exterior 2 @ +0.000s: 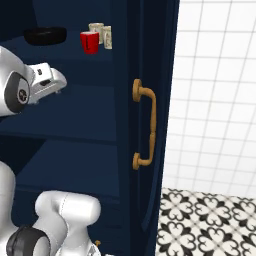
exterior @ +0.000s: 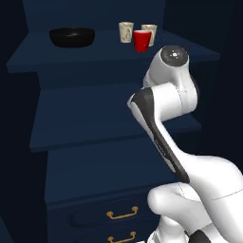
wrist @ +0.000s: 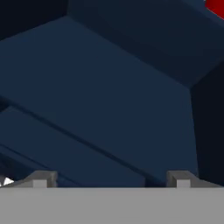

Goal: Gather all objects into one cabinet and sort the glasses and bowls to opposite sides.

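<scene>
Pincer (wrist: pixel 109 177) spread, empty (over lower shelf) | red cup (exterior: pixel 141 40) above, beside cream cups (exterior: pixel 126 32) | black bowl (exterior: pixel 72 36) left

The left base view looks from behind the arm, left of it, slightly down and forward at the cabinet (exterior: pixel 95 118), near enough that its shelves span the frame, drawers at the bottom. The right base view faces the same cabinet from the arm's right, closer to its open door edge, with tiled wall and floor beyond. Both share the cabinet's top shelf (exterior 2: pixel 75 55) and the shelves below. The hand view sits very close to a cabinet shelf, tilted, looking across its navy boards.
</scene>
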